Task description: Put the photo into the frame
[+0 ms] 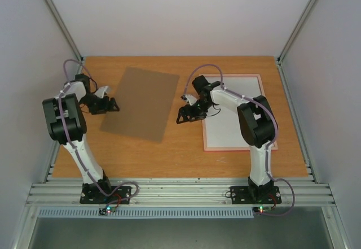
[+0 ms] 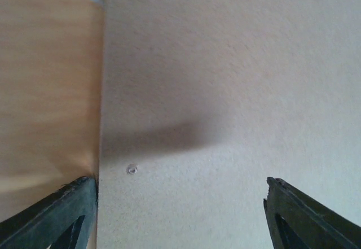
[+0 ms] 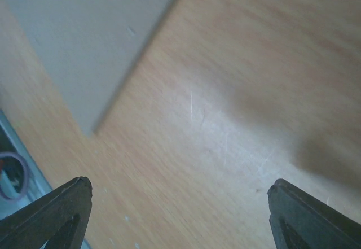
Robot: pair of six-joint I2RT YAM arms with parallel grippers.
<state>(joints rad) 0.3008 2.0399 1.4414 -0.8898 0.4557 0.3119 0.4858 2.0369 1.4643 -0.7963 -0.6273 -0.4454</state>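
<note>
The pink frame (image 1: 231,148) lies flat at the right of the table. A white sheet fills it, the photo (image 1: 223,130) with its plain back up; no print shows. My right arm crosses over part of it. The right gripper (image 1: 189,113) hangs open just left of the frame, and its wrist view shows the right gripper (image 3: 179,182) with only bare wood between the fingers. My left gripper (image 1: 110,105) is at the left edge of the brown backing board (image 1: 141,103). From the wrist, the left gripper (image 2: 180,180) is open low over the board (image 2: 225,91), its left finger at the board's edge.
The backing board lies slanted in the middle left of the wooden table (image 1: 186,153); one corner of the board (image 3: 84,34) shows in the right wrist view. White walls close the sides and back. A metal rail (image 1: 180,192) carries both arm bases at the near edge.
</note>
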